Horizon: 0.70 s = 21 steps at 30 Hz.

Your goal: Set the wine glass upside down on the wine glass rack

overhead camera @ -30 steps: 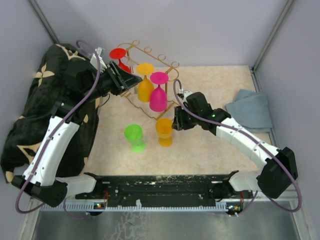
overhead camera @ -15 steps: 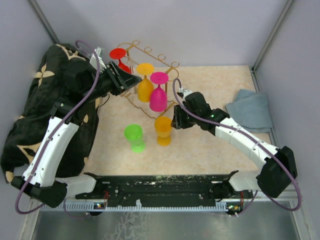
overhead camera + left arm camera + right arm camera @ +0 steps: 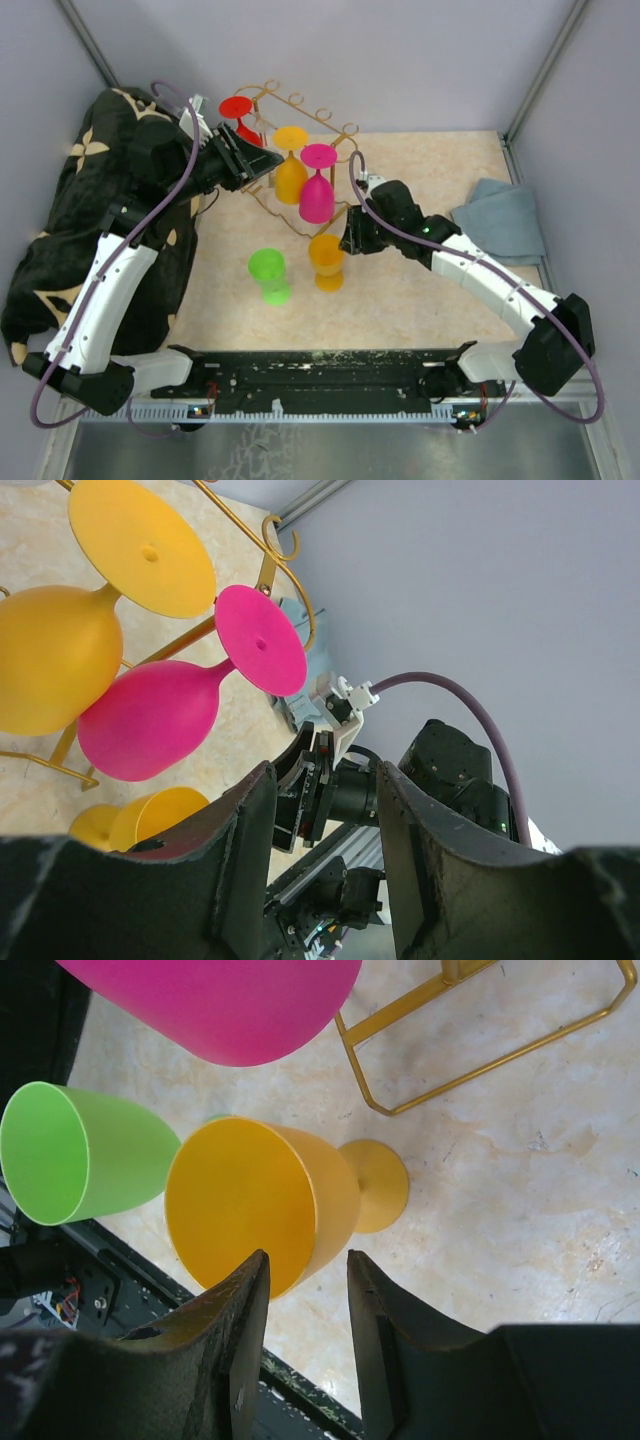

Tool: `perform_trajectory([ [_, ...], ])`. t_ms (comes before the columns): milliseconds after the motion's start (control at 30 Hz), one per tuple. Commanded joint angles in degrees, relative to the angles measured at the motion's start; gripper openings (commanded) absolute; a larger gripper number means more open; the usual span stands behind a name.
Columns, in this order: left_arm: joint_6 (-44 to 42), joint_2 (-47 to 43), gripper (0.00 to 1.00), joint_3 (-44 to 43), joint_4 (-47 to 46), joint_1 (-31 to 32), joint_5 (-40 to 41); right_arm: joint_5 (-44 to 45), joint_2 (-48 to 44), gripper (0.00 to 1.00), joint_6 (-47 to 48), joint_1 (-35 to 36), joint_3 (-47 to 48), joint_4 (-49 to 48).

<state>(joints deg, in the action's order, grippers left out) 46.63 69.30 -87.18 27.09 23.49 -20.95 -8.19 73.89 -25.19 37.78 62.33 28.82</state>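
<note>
The gold wire wine glass rack [image 3: 298,102] stands at the back left. A red [image 3: 238,108], an orange [image 3: 291,172] and a pink glass [image 3: 317,192] hang upside down on it. An orange wine glass [image 3: 327,262] and a green one [image 3: 268,275] stand upright on the table in front. My right gripper [image 3: 347,240] is open, right beside the upright orange glass; in the right wrist view its rim [image 3: 270,1205] lies just ahead of the fingers [image 3: 308,1300]. My left gripper [image 3: 252,160] is open and empty by the rack's left side, as the left wrist view [image 3: 325,870] shows.
A black flowered blanket [image 3: 60,230] fills the left side. A grey-blue cloth [image 3: 500,220] lies at the right. The rack's base wire [image 3: 480,1050] runs close to the right gripper. Grey walls enclose the table.
My right gripper has crept slightly left and back, closer to the upright orange glass. The left arm and the glasses have not moved.
</note>
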Motion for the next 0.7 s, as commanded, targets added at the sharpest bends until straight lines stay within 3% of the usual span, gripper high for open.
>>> perform_trajectory([
  [0, -0.4, -1.0, 0.51, 0.5, 0.1, 0.0, 0.2, -0.7, -0.5, 0.37, -1.2, 1.0, 3.3, -2.3],
  [433, -0.5, -1.5, 0.5, 0.8, 0.2, -0.2, 0.3, 3.5, 3.6, 0.37, -0.4, 4.1, 3.7, -2.2],
  [667, -0.4, -1.5, 0.51, 0.8, 0.2, -0.2, 0.1, 6.1, 3.6, 0.27, 0.3, 4.1, 3.1, -1.5],
])
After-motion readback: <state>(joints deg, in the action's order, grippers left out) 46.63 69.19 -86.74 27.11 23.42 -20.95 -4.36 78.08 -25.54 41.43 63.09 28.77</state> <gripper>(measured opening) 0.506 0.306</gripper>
